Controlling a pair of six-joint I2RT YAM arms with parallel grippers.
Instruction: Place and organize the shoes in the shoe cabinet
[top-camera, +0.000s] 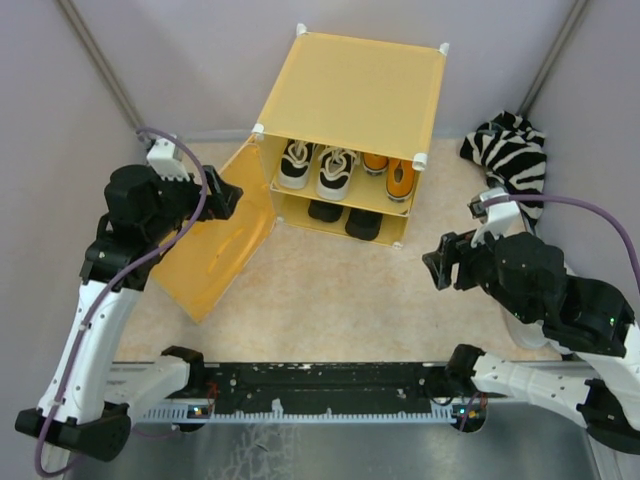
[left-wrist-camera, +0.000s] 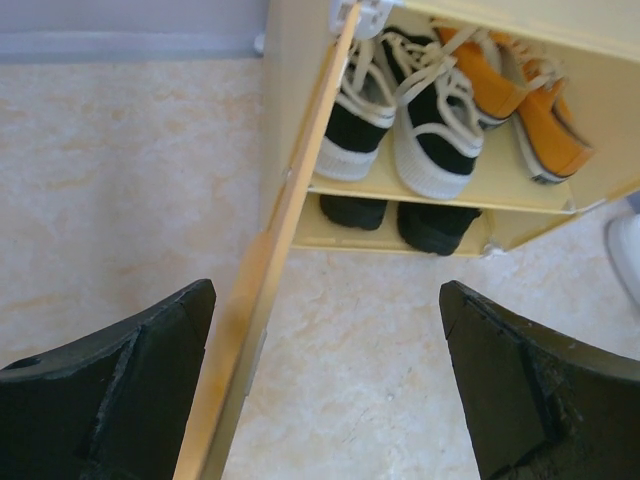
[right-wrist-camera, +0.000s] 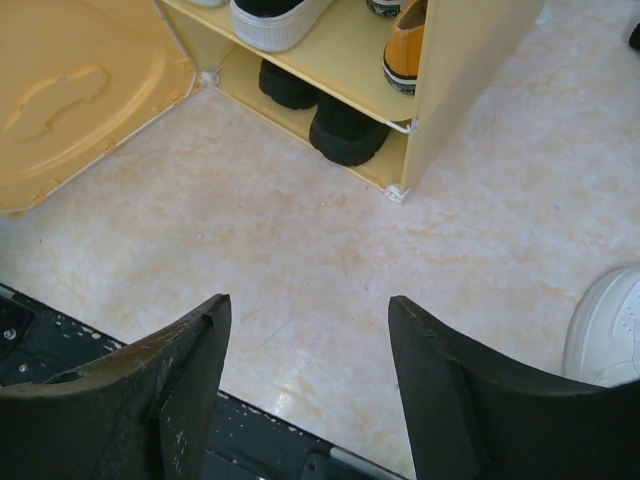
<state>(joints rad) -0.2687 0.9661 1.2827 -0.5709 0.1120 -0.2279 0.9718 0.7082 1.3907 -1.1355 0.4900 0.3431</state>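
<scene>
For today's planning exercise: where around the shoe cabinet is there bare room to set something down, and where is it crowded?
Free: the tabletop between the open door, the cabinet front and the right gripper. Crowded: the upper shelf, filled by four shoes; two black shoes sit on the lower shelf.

I find the shoe cabinet (top-camera: 350, 90), a yellow-orange plastic cube with white corner connectors, standing at the far middle of the table with its opening facing me. Its door (top-camera: 215, 245), hinged on the left and embossed with an apple shape, is swung wide open. On the inner shelf (left-wrist-camera: 500, 190) the black-and-white pair (top-camera: 318, 168) sits to the left and the orange pair (top-camera: 390, 172) to the right, all four side by side, heels toward the opening. Beneath the shelf I note two black shoes (top-camera: 345, 217), likewise side by side.
</scene>
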